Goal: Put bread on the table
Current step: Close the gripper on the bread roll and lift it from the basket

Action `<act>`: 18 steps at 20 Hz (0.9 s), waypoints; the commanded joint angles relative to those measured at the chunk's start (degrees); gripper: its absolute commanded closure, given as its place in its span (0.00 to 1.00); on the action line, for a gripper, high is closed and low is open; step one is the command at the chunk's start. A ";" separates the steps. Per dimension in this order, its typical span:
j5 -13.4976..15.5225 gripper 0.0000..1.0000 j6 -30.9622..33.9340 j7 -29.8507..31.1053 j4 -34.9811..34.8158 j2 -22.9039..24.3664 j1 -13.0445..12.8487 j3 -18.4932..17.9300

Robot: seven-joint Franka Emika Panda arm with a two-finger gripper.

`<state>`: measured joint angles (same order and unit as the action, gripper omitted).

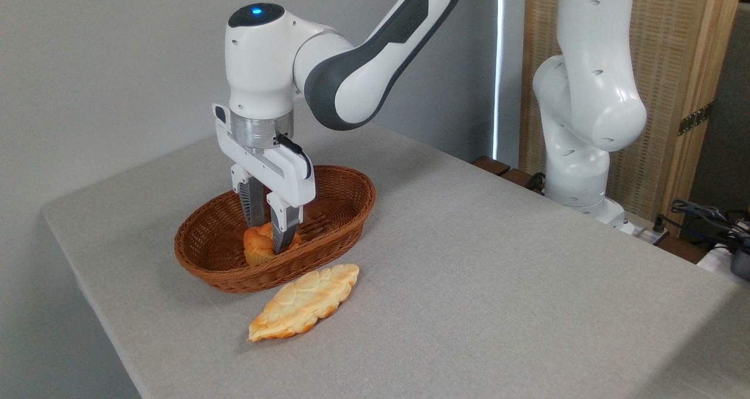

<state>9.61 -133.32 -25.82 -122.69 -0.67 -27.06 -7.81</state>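
Jaws close inside the wicker basket [345, 203], straddling the bread [256, 245] on its floor; I cannot tell whether they grip it yet. Braided loaf [304, 301] lies outside the basket on my worktop [498, 270]

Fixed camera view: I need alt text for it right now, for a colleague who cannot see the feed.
The white robot arm's gripper reaches down into a brown oval wicker basket, its fingers either side of a small golden-orange bun. A flat, leaf-shaped braided loaf lies on the light grey table just in front of the basket.
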 commanded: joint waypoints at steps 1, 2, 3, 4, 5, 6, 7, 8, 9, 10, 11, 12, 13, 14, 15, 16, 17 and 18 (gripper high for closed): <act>-0.03 0.68 0.51 0.16 -0.27 -0.56 -0.45 -0.01; -0.03 0.68 0.51 0.16 -0.27 -0.56 -0.45 -0.01; -0.03 0.69 0.51 0.16 -0.27 -0.47 -0.36 -0.01; -0.03 0.70 0.60 0.33 -0.19 -0.30 -0.27 -0.01; -0.03 0.72 0.78 0.60 -0.10 -0.12 -0.18 -0.10; -0.03 0.72 1.13 0.60 -0.10 0.14 -0.10 -0.10; -0.03 0.72 2.09 0.60 -0.10 0.58 -0.09 -0.10; -0.03 0.72 3.05 0.43 -0.01 1.28 -0.18 -0.10; -0.03 0.72 3.85 0.25 -0.01 2.07 -0.10 -0.10; -0.03 0.73 4.64 0.16 -0.01 2.34 -0.09 -0.19; -0.03 0.73 4.99 0.07 0.17 2.26 -0.18 -0.19; -0.03 0.73 5.00 0.07 0.25 1.99 -0.36 -0.10; -0.03 0.73 5.00 0.07 0.34 1.90 -0.36 -0.01; -0.03 0.73 5.00 0.07 0.52 2.16 -0.36 -0.01; -0.03 0.73 5.17 0.25 1.48 2.34 -0.18 -0.10; -0.03 0.73 5.52 0.42 2.79 2.43 -0.10 -0.19; 0.06 0.73 6.31 0.69 4.72 2.52 -0.09 -0.36; 0.15 0.73 8.14 0.77 6.91 2.61 -0.09 -0.45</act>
<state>9.57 -129.42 -25.82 -120.95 0.94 -27.11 -7.79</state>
